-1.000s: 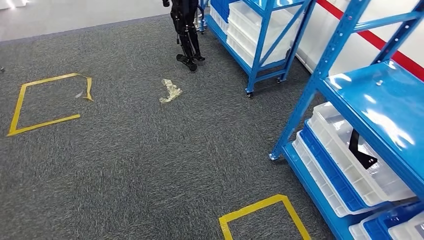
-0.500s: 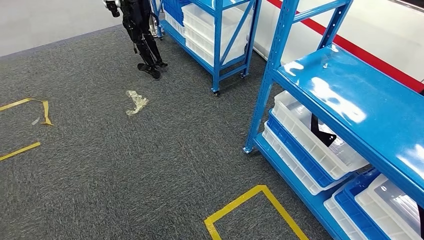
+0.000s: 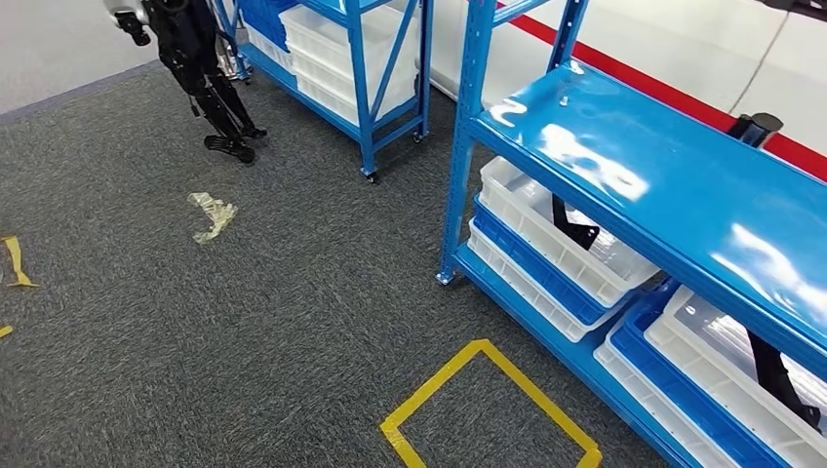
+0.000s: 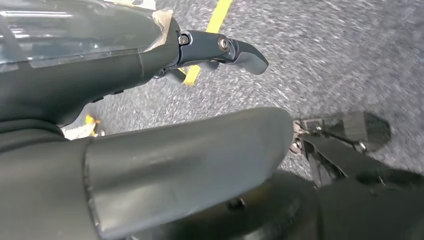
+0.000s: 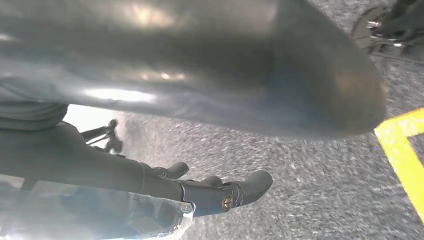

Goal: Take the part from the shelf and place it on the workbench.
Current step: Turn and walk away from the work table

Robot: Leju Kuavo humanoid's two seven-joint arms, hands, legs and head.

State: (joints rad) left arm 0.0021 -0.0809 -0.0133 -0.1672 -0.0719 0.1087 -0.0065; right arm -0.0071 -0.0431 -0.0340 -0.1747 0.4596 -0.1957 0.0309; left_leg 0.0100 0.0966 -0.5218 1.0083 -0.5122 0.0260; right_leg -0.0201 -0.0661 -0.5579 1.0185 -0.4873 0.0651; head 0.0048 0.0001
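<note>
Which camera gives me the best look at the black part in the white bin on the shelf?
The head view: the black part stands in a white bin under the blue shelf top. The wrist views look at carpet past the left hand and right hand, with no shelf.

Part (image 3: 573, 226): black, flat, angled bracket w/ small holes, leaning tilted inside a white bin (image 3: 517, 200) on lower level of blue shelf (image 3: 644, 166), mid-right of frame. Upper end hidden under the shelf board. White bin sits stacked on a blue one.
</note>
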